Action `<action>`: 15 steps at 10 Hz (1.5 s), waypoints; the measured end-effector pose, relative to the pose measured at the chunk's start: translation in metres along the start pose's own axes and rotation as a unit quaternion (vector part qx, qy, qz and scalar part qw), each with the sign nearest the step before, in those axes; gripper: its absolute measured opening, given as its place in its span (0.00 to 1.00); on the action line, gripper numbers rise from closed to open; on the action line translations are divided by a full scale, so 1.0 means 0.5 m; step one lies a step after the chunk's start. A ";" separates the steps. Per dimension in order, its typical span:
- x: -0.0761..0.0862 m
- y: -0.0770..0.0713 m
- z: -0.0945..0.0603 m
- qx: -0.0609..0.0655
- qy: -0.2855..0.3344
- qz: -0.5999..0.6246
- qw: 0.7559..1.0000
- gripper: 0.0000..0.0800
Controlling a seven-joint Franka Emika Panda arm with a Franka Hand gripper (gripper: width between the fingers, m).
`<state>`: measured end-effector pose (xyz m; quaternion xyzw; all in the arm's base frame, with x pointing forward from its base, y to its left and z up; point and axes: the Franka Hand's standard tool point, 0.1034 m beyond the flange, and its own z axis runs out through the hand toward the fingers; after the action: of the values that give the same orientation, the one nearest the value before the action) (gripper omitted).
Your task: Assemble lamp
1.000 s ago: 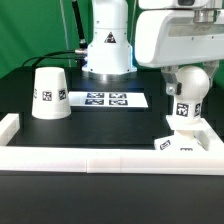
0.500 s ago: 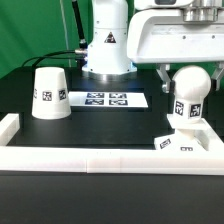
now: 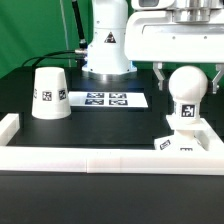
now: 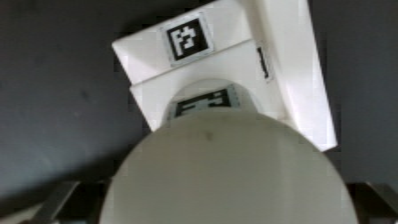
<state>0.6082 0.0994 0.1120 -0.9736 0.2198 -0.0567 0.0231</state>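
Note:
The white bulb [image 3: 187, 90] stands upright on its stem on the flat square base [image 3: 196, 143] at the exterior view's right. My gripper [image 3: 188, 84] is closed, with one finger on each side of the bulb's round head and each finger pressed against the head. In the wrist view the bulb's head [image 4: 222, 165] fills the near part, with the tagged base [image 4: 214, 50] beyond it and my gripper [image 4: 217, 215] astride the head. The tapered shade [image 3: 50, 93] stands mouth down at the exterior view's left, apart from my gripper.
The marker board [image 3: 105, 99] lies between the shade and the bulb. The long white border rail [image 3: 100, 160] runs along the front, with a raised end at the left [image 3: 8, 128]. The arm's own pedestal [image 3: 107, 45] stands behind.
My gripper has kept its opening and height, with the bulb's head still between the fingers. The bulb stays standing on the base.

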 end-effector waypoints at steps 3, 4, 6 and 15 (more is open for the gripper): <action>-0.003 0.000 0.000 -0.003 0.002 0.158 0.987 0.73; -0.004 0.000 0.000 -0.003 0.001 0.196 0.981 0.73; -0.005 0.000 0.000 0.000 -0.003 0.267 0.964 0.73; -0.010 -0.009 0.000 -0.001 -0.012 0.065 0.998 0.87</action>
<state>0.6058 0.1055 0.1121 -0.9578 0.2827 -0.0434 0.0283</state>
